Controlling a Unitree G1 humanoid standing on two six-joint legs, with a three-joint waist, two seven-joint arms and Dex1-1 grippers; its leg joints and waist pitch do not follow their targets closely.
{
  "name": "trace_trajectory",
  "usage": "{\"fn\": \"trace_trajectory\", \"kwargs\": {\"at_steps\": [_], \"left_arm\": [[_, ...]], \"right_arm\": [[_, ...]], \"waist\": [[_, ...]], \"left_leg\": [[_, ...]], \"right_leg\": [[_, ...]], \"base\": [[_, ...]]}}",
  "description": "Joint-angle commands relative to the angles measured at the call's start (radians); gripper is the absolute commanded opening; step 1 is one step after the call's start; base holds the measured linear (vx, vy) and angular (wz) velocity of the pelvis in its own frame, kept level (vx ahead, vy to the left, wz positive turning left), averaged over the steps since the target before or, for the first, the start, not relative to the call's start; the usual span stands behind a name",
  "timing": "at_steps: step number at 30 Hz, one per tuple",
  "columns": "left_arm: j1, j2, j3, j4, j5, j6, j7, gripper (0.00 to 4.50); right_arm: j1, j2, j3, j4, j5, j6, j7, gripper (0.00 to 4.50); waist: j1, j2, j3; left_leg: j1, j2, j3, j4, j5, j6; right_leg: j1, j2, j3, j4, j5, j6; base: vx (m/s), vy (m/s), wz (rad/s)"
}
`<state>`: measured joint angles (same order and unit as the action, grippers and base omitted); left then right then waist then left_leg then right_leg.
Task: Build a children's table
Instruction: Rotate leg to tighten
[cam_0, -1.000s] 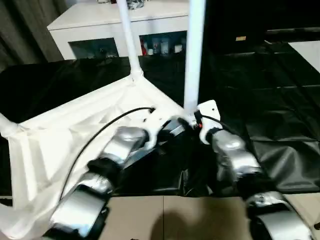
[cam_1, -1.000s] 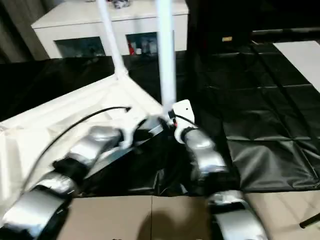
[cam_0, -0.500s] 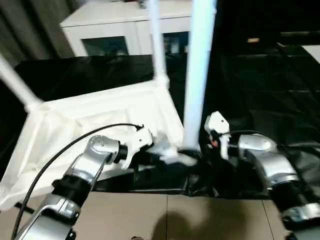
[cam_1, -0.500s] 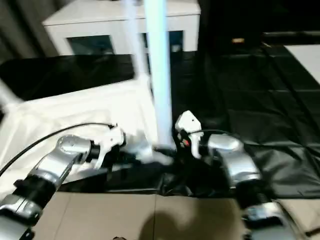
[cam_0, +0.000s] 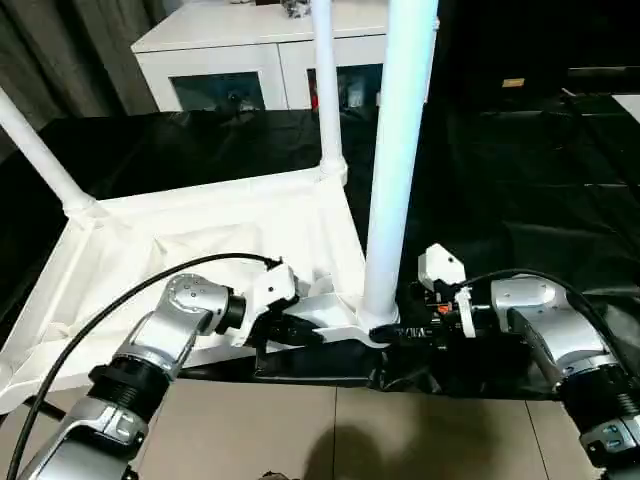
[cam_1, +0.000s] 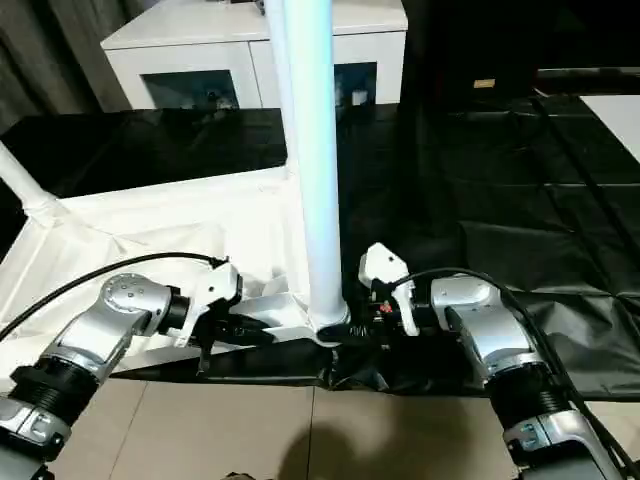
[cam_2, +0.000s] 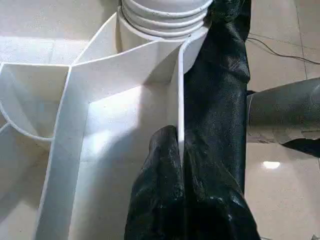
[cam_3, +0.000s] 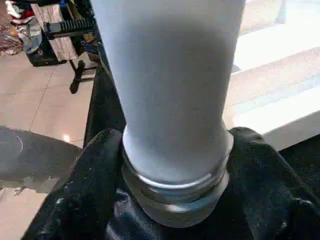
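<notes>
Black sheet (cam_0: 520, 190) under tabletop (cam_0: 230, 225); left tool (cam_0: 300, 332) pinches its rim, right tool (cam_0: 405, 333) clasps leg (cam_0: 398, 160)

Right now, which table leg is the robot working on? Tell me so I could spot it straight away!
Find the white tabletop lying upside down on the black sheet, in front of the white cabinet. Go to its corner nearest the robot, between the two silver arms. The leg standing there looks the thickest and tallest of the three upright ones, and the right claw wraps its base.

forearms (cam_0: 165, 345): silver, rounded | wrist modules: white | cable (cam_0: 120, 310): black | fingers (cam_2: 165, 195): black
</notes>
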<state>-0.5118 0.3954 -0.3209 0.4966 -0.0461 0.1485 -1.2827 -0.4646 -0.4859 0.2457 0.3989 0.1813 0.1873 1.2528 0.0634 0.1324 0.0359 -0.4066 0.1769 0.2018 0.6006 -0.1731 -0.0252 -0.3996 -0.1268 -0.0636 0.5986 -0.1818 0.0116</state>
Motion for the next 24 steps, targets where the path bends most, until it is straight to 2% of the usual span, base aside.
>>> {"fn": "trace_trajectory", "kwargs": {"at_steps": [1,5,8,9,10,11,12,13,14,15,16,17,20,21,22,23,24], "left_arm": [[-0.017,0.007,0.004,-0.026,-0.02,-0.007,-0.024,0.0],[-0.013,0.004,0.0,-0.028,-0.019,-0.003,-0.026,0.0],[-0.015,-0.006,0.0,-0.016,-0.008,0.001,0.001,0.0],[-0.021,-0.018,0.0,0.002,0.007,-0.006,0.036,0.0],[-0.021,-0.018,0.0,0.002,0.007,-0.006,0.036,0.0],[-0.042,-0.053,0.006,0.052,0.036,-0.007,0.126,0.0],[-0.05,-0.067,0.008,0.071,0.048,-0.004,0.162,0.0],[-0.054,-0.073,0.009,0.079,0.053,-0.001,0.179,0.0],[-0.079,-0.123,0.035,0.123,0.05,0.027,0.268,0.0],[-0.081,-0.127,0.038,0.126,0.049,0.029,0.273,0.0],[-0.087,-0.138,0.044,0.134,0.046,0.036,0.291,0.0],[-0.12,-0.183,0.063,0.174,0.05,0.042,0.381,0.0],[-0.17,-0.241,0.098,0.236,0.056,0.052,0.525,0.0],[-0.193,-0.266,0.114,0.267,0.053,0.06,0.576,0.0],[-0.228,-0.303,0.137,0.32,0.052,0.066,0.643,0.0],[-0.243,-0.317,0.146,0.343,0.053,0.067,0.667,0.0],[-0.256,-0.329,0.153,0.366,0.057,0.064,0.695,0.0]], "right_arm": [[-0.008,0.005,0.012,-0.017,0.004,0.009,0.022,2.96],[0.005,0.012,0.008,-0.021,0.005,-0.005,0.017,2.73],[-0.006,0.052,-0.017,0.025,-0.022,-0.052,-0.09,2.72],[-0.023,0.083,-0.038,0.066,-0.04,-0.065,-0.182,2.72],[-0.023,0.083,-0.038,0.066,-0.04,-0.065,-0.182,2.72],[-0.044,0.146,-0.079,0.124,-0.051,-0.058,-0.336,2.71],[-0.05,0.17,-0.093,0.142,-0.051,-0.052,-0.386,2.71],[-0.052,0.18,-0.099,0.148,-0.05,-0.049,-0.407,2.71],[-0.051,0.234,-0.126,0.156,-0.041,-0.028,-0.503,2.71],[-0.05,0.238,-0.128,0.156,-0.041,-0.026,-0.51,2.7],[-0.049,0.25,-0.133,0.157,-0.039,-0.02,-0.53,2.7],[-0.044,0.297,-0.148,0.163,-0.049,-0.007,-0.632,2.7],[-0.043,0.345,-0.158,0.187,-0.083,-0.002,-0.768,2.7],[-0.052,0.365,-0.166,0.209,-0.099,-0.003,-0.832,2.7],[-0.072,0.395,-0.179,0.248,-0.124,-0.017,-0.932,2.7],[-0.081,0.408,-0.185,0.265,-0.134,-0.024,-0.972,2.7],[-0.091,0.419,-0.189,0.28,-0.143,-0.035,-1.008,2.7]], "waist": [[-0.002,-0.023,-0.067],[-0.002,-0.021,-0.067],[-0.003,-0.021,-0.068],[-0.007,-0.021,-0.067],[-0.011,-0.017,-0.066],[-0.017,-0.017,-0.066],[-0.022,-0.015,-0.062],[-0.03,-0.019,-0.061],[-0.033,-0.02,-0.062],[-0.036,-0.019,-0.061],[-0.038,-0.019,-0.063],[-0.039,-0.02,-0.065],[-0.037,-0.021,-0.065],[-0.036,-0.022,-0.066],[-0.037,-0.014,-0.066],[-0.037,-0.019,-0.067],[-0.037,-0.01,-0.068]], "left_leg": [[0.028,0.046,-0.022,-0.074,-0.243,0.086],[0.028,0.046,-0.023,-0.074,-0.243,0.085],[0.027,0.045,-0.023,-0.074,-0.239,0.083],[0.026,0.044,-0.023,-0.075,-0.244,0.079],[0.028,0.043,-0.023,-0.075,-0.259,0.07],[0.024,0.041,-0.026,-0.078,-0.265,0.062],[0.023,0.04,-0.025,-0.079,-0.276,0.054],[0.03,0.038,-0.026,-0.082,-0.319,0.03],[0.031,0.039,-0.029,-0.083,-0.326,0.022],[0.032,0.039,-0.028,-0.084,-0.332,0.015],[0.028,0.038,-0.029,-0.084,-0.323,0.02],[0.027,0.038,-0.028,-0.082,-0.307,0.028],[0.03,0.034,-0.024,-0.078,-0.288,0.036],[0.028,0.033,-0.026,-0.077,-0.278,0.04],[0.03,0.032,-0.023,-0.076,-0.268,0.041],[0.029,0.03,-0.026,-0.077,-0.271,0.037],[0.029,0.03,-0.027,-0.076,-0.267,0.036]], "right_leg": [[0.038,-0.023,0.022,-0.06,-0.167,-0.249],[0.039,-0.023,0.022,-0.059,-0.165,-0.249],[0.039,-0.024,0.022,-0.059,-0.159,-0.25],[0.038,-0.023,0.021,-0.059,-0.167,-0.248],[0.035,-0.023,0.021,-0.063,-0.182,-0.245],[0.041,-0.023,0.02,-0.06,-0.191,-0.241],[0.036,-0.021,0.02,-0.062,-0.205,-0.238],[0.034,-0.021,0.02,-0.068,-0.248,-0.231],[0.036,-0.023,0.02,-0.067,-0.256,-0.228],[0.034,-0.022,0.021,-0.07,-0.262,-0.223],[0.039,-0.023,0.021,-0.069,-0.243,-0.221],[0.038,-0.022,0.021,-0.068,-0.216,-0.221],[0.035,-0.022,0.022,-0.072,-0.206,-0.22],[0.038,-0.023,0.02,-0.072,-0.209,-0.22],[0.033,-0.021,0.021,-0.074,-0.203,-0.218],[0.036,-0.022,0.019,-0.074,-0.206,-0.218],[0.037,-0.023,0.019,-0.071,-0.201,-0.218]], "base": [[0.0,0.0,0.0],[0.0,0.0,0.0],[0.0,0.0,0.0],[0.0,0.0,0.0],[0.0,0.0,0.0],[0.0,0.0,0.0],[0.0,0.0,0.0],[0.0,0.0,0.0],[0.0,0.0,0.0],[0.0,0.0,0.0],[0.0,0.0,0.0],[0.0,0.0,0.0],[0.0,0.0,0.0],[0.0,0.0,0.0],[0.0,0.0,0.0],[0.0,0.0,0.0],[0.0,0.0,0.0]]}}
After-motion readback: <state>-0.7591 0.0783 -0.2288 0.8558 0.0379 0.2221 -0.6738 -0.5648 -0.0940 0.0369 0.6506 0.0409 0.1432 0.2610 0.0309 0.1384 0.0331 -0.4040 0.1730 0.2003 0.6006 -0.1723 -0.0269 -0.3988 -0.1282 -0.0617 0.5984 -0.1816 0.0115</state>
